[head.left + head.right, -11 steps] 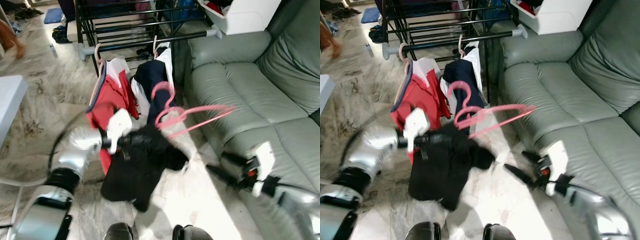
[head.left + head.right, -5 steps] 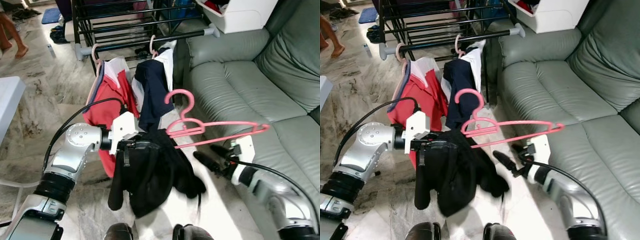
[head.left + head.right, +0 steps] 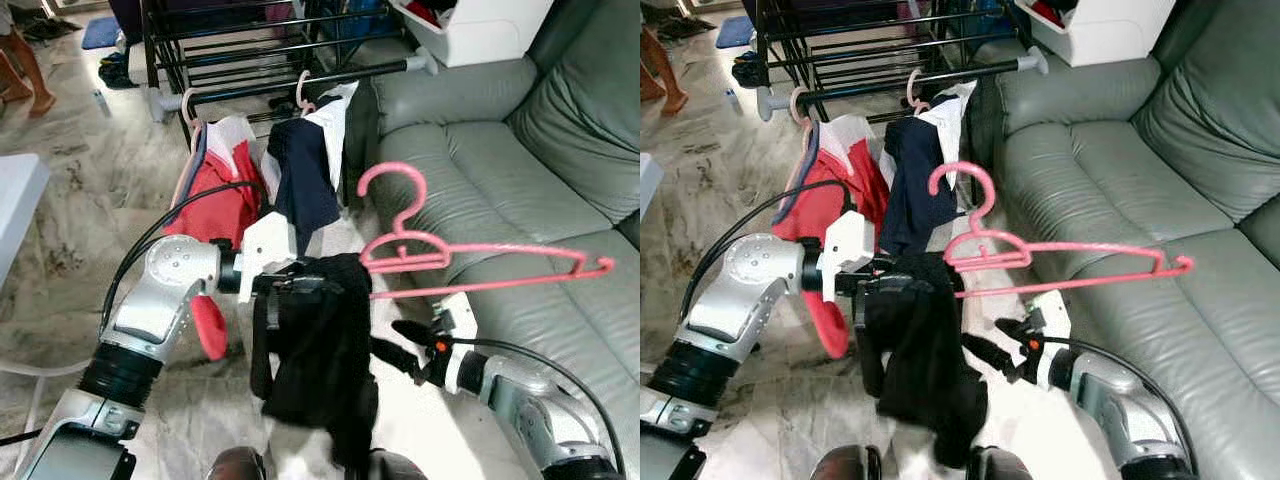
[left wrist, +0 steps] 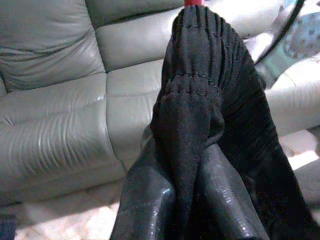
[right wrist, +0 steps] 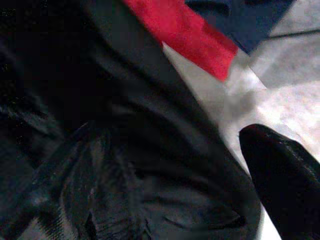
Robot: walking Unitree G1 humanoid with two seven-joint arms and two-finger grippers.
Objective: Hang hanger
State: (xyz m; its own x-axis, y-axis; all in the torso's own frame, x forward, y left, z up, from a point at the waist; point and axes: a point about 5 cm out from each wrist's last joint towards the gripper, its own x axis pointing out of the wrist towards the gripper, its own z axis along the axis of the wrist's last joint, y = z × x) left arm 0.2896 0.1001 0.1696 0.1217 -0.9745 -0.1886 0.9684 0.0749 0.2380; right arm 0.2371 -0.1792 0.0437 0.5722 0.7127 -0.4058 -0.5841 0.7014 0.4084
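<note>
Beside the grey sofa (image 3: 520,150), the left gripper (image 3: 300,290) clamps a black garment (image 3: 320,350) carrying the pink hanger (image 3: 450,255). Right gripper (image 3: 395,345) reaches in beside the garment with jaws apart.

The black garment (image 3: 318,355) is draping over the left hand (image 3: 300,290) and hiding its fingertips, its lower hem is running off the frame's bottom edge below that hand, and it is hanging to the left of the right hand (image 3: 395,345), whose jaws are visibly apart.
</note>
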